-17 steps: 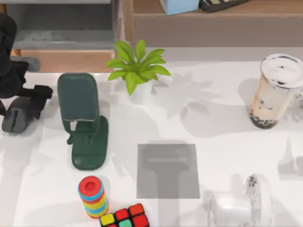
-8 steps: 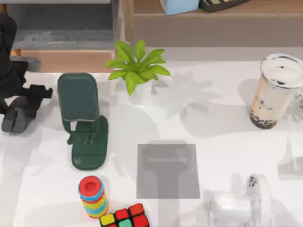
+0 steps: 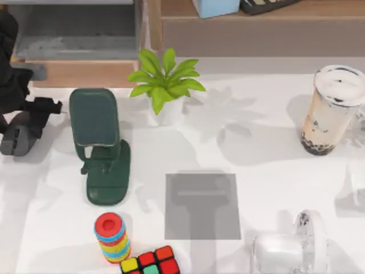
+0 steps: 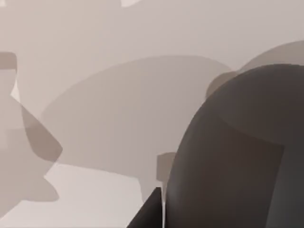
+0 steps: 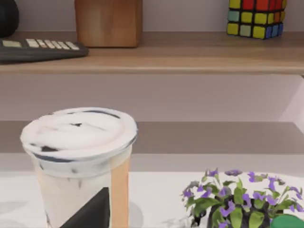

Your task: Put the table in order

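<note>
While the left arm works at the left edge, the scene reads as follows.

Worktop: the white worktop (image 3: 268, 165) spreads across the top view and lies directly under the left hand; it also shows pale and shadowed in the left wrist view (image 4: 95, 71).
Shelf unit: a tan wooden shelf unit (image 3: 245, 25) runs along the far edge.
Left hand: the left hand (image 3: 35, 114) sits at the left edge, low over the worktop; whether its fingers are spread or pressed together cannot be told.
Phone stand: a dark green phone stand (image 3: 100, 142) stands just beside the left hand, toward the middle.
Mat: a grey square mat (image 3: 202, 206) lies near the near edge, mid-worktop.
Milk tea: a lidded cup of milk tea (image 3: 331, 111) stands at the right edge.
Plant: a green potted plant (image 3: 165, 80) stands near the far edge.
Glass mug: a clear mug (image 3: 291, 248) lies in the near right corner.
Ring toy: a stack of coloured rings (image 3: 111, 237) stands by the near edge, touching a puzzle cube (image 3: 151, 261).
</note>
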`<control>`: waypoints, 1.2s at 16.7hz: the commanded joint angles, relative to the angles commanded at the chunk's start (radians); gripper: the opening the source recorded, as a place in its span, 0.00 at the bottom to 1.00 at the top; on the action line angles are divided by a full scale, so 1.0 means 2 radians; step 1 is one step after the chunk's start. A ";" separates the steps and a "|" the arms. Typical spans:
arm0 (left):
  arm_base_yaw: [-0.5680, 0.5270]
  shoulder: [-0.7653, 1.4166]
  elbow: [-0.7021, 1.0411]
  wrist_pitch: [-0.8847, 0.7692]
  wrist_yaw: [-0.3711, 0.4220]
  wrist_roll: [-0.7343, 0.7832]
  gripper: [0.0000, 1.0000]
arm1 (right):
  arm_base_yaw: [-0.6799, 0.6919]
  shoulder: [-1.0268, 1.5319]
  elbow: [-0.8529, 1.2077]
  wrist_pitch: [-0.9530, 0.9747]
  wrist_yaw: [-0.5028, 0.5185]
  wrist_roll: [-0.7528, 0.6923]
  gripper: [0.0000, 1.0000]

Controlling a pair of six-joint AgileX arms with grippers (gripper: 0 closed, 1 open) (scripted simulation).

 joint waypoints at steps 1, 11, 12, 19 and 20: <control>0.000 -0.004 0.014 -0.017 0.000 0.000 0.00 | 0.000 0.000 0.000 0.000 0.000 0.000 1.00; -0.001 -0.042 0.111 -0.156 0.000 -0.001 0.00 | 0.000 0.000 0.000 0.000 0.000 0.000 1.00; 0.000 -0.040 0.110 -0.155 -0.001 0.000 0.00 | 0.000 0.000 0.000 0.000 0.000 0.000 1.00; -0.054 -0.104 0.129 -0.128 0.033 0.107 0.00 | 0.000 0.000 0.000 0.000 0.000 0.000 1.00; -0.071 -0.120 0.131 -0.121 0.041 0.142 0.00 | 0.000 0.000 0.000 0.000 0.000 0.000 1.00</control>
